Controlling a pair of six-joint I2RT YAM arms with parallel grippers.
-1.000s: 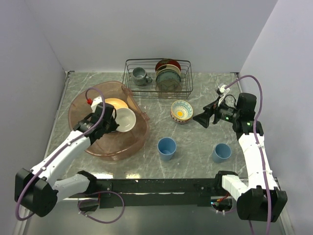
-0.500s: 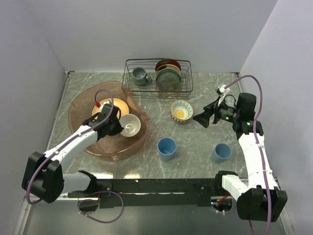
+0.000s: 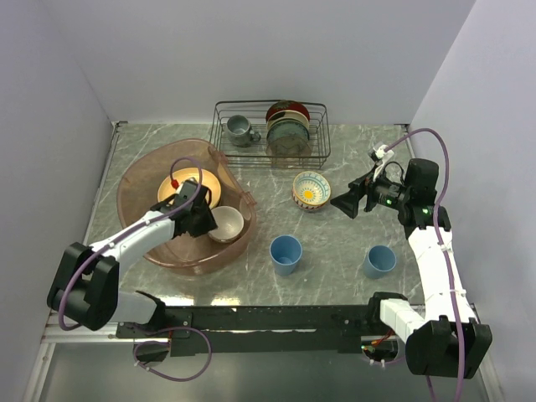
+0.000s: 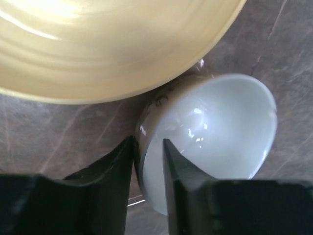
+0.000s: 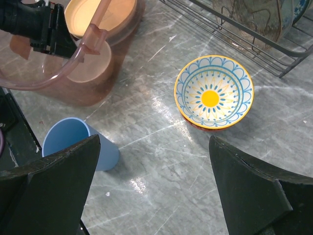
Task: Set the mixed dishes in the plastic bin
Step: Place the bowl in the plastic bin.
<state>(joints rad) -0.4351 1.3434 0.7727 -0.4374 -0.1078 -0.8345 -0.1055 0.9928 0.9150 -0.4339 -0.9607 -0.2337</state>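
Observation:
The plastic bin [image 3: 142, 188] sits at the left of the table. A yellow-orange plate [image 3: 186, 184] lies in it, also seen in the left wrist view [image 4: 98, 44]. My left gripper [image 3: 203, 219] is inside the bin, opening to release the rim of the cream bowl [image 3: 228, 224], one finger inside and one outside [image 4: 148, 144]. The bowl [image 4: 215, 122] sits low beside the plate. My right gripper [image 3: 350, 203] hangs open and empty [image 5: 154, 138] above the table, right of the red-patterned bowl [image 3: 311, 190] [image 5: 214, 98]. Two light-blue cups [image 3: 286, 253] [image 3: 379, 261] stand on the table.
A black wire rack [image 3: 270, 132] at the back holds a grey mug [image 3: 241, 130] and upright plates [image 3: 287, 130]. White walls close in on three sides. The rack's edge shows in the right wrist view [image 5: 254, 29], as does one cup [image 5: 73, 142].
My left gripper has carried the cream bowl down and toward the near right part of the bin, beside the yellow-orange plate. The right arm has not moved.

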